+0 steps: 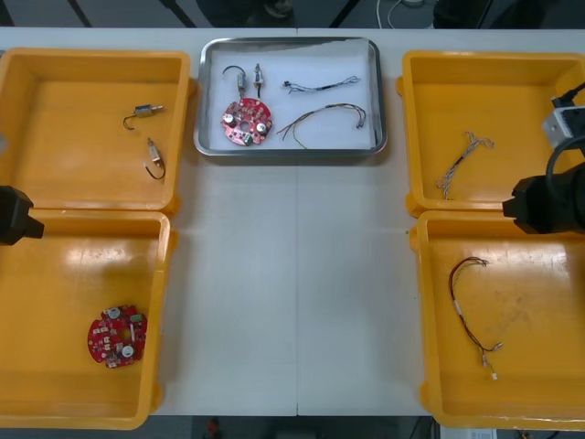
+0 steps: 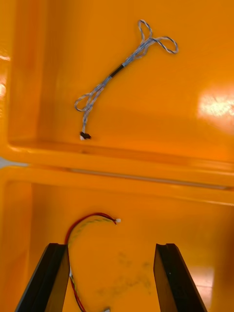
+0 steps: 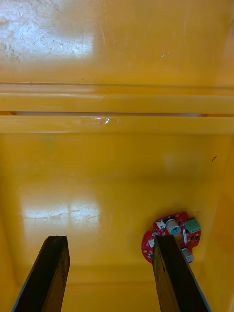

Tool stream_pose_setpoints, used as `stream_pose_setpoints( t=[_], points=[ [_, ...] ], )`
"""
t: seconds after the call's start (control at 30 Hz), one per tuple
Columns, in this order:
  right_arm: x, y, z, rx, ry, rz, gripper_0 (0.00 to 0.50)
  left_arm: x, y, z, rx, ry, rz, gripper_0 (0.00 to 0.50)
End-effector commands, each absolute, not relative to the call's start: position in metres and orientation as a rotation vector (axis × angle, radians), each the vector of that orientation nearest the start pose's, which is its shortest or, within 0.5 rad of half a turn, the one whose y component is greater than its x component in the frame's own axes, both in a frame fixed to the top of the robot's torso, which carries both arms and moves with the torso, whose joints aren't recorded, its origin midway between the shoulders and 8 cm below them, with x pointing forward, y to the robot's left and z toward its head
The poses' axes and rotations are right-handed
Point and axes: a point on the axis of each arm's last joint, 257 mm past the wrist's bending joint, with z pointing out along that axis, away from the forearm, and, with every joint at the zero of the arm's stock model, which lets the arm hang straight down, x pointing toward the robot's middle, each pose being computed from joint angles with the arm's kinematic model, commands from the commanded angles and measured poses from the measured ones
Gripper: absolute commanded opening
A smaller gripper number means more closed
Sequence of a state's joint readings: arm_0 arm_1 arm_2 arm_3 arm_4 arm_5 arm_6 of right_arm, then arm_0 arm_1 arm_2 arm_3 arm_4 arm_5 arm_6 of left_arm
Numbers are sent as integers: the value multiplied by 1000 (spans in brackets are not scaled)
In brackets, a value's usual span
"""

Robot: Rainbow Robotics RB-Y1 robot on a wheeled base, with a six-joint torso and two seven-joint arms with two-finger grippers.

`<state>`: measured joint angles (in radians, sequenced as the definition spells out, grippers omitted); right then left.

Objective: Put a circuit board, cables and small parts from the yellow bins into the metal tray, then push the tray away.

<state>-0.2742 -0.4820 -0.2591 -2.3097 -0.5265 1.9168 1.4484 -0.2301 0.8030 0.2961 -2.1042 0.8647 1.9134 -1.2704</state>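
Left gripper (image 3: 109, 239) at 9 o'clock, right gripper (image 2: 111, 246) at 3, jaws wide, arms cut off; tray (image 1: 291, 150) at 12.

Light table (image 1: 297, 274) — pale, matte top, with one thin seam (image 1: 297, 347) running from near edge to far. Beyond the far edge — dark floor (image 1: 119, 11), with a loose white cord (image 1: 405, 11) lying on it.

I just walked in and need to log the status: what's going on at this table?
The metal tray holds a red circuit board, two cables and two small metal parts. Both grippers are open and empty: the left gripper hangs over the near left bin with a spare board, the right gripper over the near right bin's red and yellow cable.
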Motion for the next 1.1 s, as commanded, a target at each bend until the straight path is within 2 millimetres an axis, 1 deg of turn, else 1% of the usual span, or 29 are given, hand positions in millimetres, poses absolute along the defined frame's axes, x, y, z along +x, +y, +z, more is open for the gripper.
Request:
stream_pose_setpoints(
  t=[0.03, 0.1, 0.17, 0.5, 0.57, 1.1],
  points=[
    [393, -342, -140, -26, 2457, -98, 500, 383, 396, -145, 6, 2671, 87, 500],
    [386, -346, -145, -14, 2464, -107, 500, 383, 396, -145, 6, 2671, 87, 500],
    [377, -351, -153, -2, 2485, -115, 500, 383, 396, -145, 6, 2671, 87, 500],
    [350, -364, -184, 34, 2571, -121, 500, 383, 396, -145, 6, 2671, 87, 500],
    [347, -364, -187, 30, 2582, -122, 500, 383, 396, -145, 6, 2671, 87, 500],
    [342, -360, -191, -3, 2599, -99, 500, 383, 396, -145, 6, 2671, 87, 500]
  ],
)
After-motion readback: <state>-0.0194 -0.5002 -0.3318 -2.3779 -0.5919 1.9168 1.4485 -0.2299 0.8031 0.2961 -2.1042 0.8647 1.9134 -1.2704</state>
